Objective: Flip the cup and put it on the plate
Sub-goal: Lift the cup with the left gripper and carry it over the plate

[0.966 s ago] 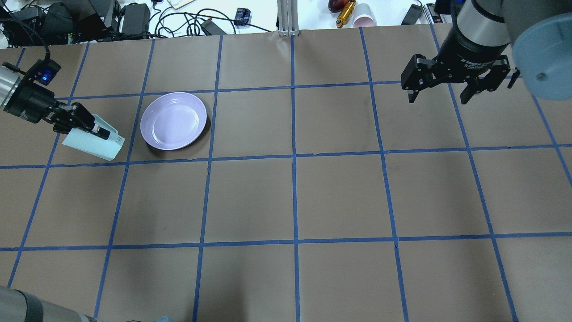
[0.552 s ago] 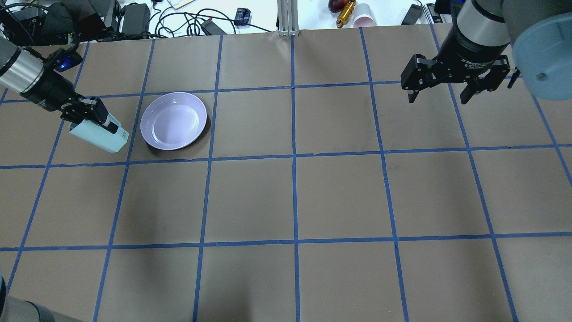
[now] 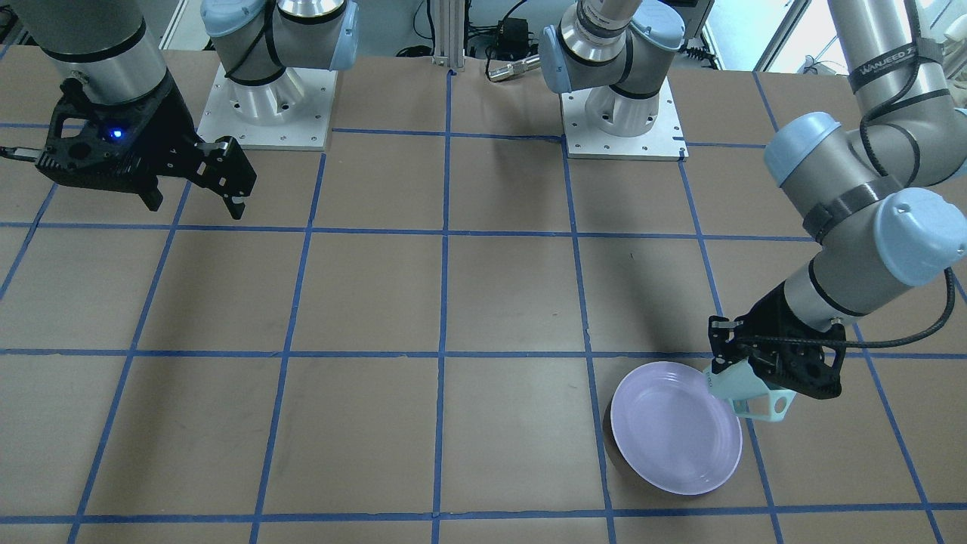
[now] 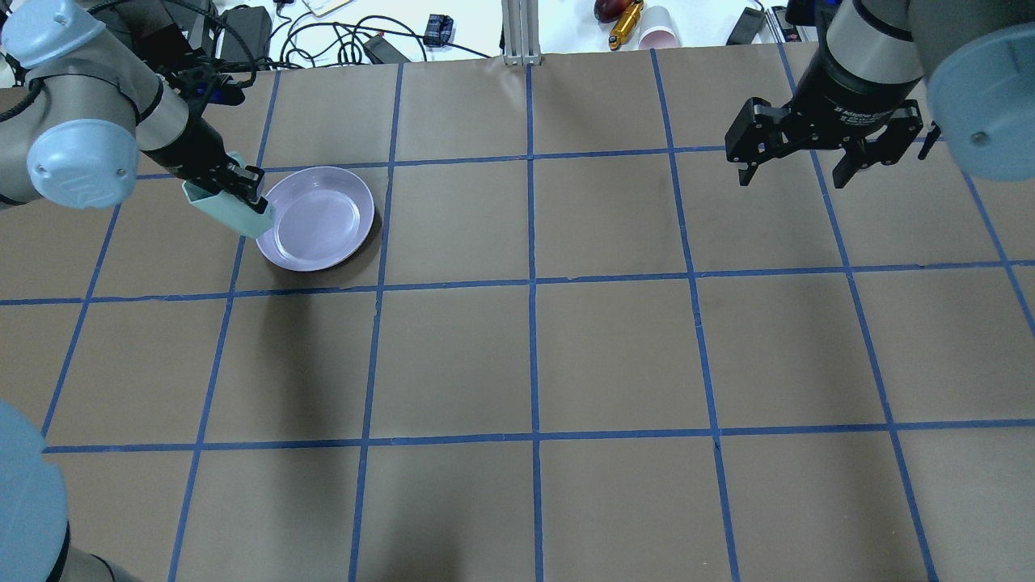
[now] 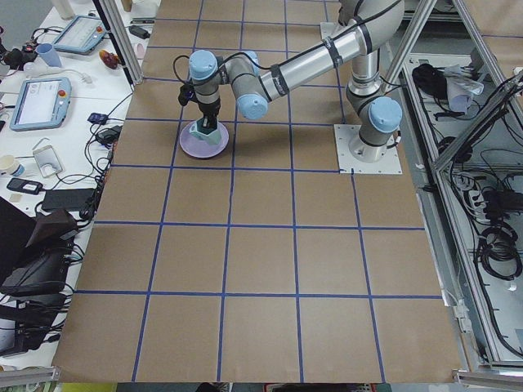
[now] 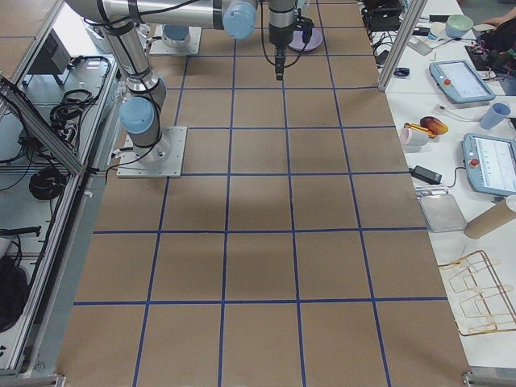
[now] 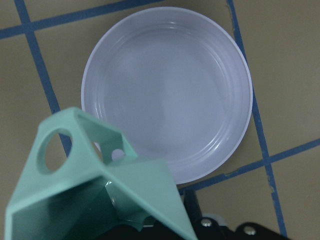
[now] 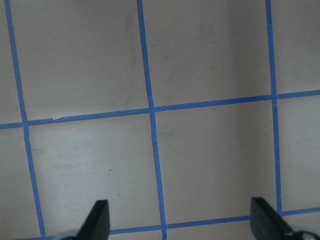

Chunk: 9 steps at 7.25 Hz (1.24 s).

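My left gripper (image 4: 242, 187) is shut on the pale mint-green cup (image 4: 229, 212) and holds it tilted in the air over the left rim of the lavender plate (image 4: 319, 217). In the front-facing view the cup (image 3: 744, 389) hangs at the plate's (image 3: 672, 438) right rim, with its base toward the plate and its handle away from it. The left wrist view shows the cup (image 7: 95, 185) close up, its handle at the upper left and its teal inside showing, with the plate (image 7: 167, 100) below it. My right gripper (image 4: 796, 166) is open and empty, high at the far right, over bare table (image 8: 182, 222).
The table is brown paper with a blue tape grid. Beyond its far edge are cables, a pink cup (image 4: 659, 32) and an aluminium post (image 4: 521, 32). The two arm bases (image 3: 264, 91) (image 3: 623, 98) stand at the robot's side of the table.
My left arm has carried the cup down and to the right, from beside the plate to over its left rim, turning the wrist as it went. The right arm has not moved.
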Available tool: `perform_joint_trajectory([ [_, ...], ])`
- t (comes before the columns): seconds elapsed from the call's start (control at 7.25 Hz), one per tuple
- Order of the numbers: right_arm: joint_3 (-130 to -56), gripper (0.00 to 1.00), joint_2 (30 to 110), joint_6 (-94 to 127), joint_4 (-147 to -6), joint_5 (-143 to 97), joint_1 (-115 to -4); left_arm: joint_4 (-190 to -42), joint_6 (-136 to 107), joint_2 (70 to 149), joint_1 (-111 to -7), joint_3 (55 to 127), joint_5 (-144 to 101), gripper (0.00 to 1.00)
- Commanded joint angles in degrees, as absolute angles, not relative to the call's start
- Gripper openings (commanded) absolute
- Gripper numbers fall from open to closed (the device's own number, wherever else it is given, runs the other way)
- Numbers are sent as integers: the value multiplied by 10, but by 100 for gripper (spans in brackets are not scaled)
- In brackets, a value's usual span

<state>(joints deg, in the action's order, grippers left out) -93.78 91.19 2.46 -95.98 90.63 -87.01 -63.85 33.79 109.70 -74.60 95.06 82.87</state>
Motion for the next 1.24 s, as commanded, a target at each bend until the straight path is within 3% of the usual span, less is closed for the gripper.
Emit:
perform_joint_trajectory([
  [0.0,-938,100,911,25,-960,906,-870,-582,336,1118,-789,954,860,0],
  [1.1,-938,100,912,25,-960,907,-870,-483,321,1162,-832,983,891,0],
])
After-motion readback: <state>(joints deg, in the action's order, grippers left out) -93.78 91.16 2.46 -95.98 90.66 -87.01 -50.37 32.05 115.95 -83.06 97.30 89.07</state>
